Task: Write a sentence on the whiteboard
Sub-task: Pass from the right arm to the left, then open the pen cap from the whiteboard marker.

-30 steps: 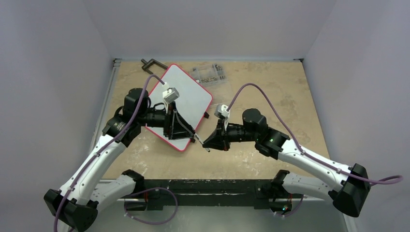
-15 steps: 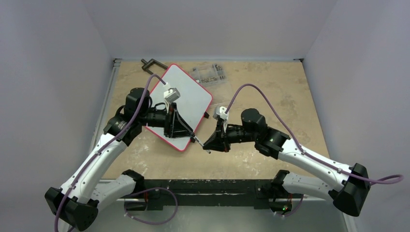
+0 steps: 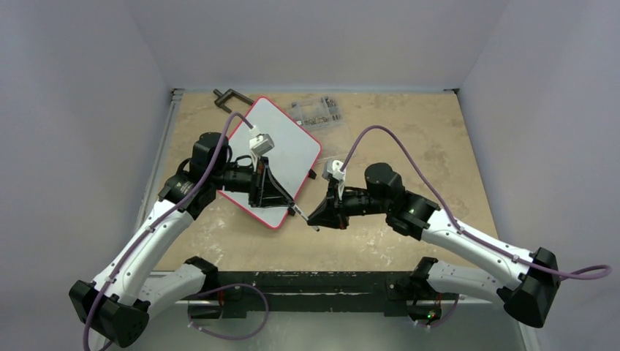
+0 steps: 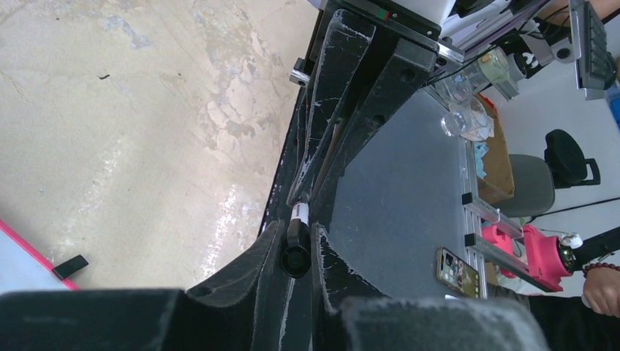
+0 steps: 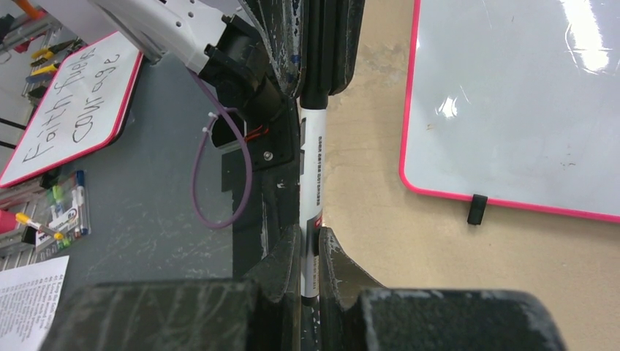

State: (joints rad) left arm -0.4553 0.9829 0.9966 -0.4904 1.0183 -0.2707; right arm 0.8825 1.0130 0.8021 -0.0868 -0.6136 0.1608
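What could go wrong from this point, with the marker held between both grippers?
The marker is pinched by the right gripper near one end and by the left gripper at the other; an off-axis pull could make it slip. The grippers meet beside a corner of the blank whiteboard, so a sudden release may knock it askew.

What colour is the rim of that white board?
Red, around the whiteboard; it shows best in the right wrist view.

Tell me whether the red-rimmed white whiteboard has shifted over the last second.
No. The red-rimmed whiteboard keeps the same place against the clear plastic parts box beside its far corner.
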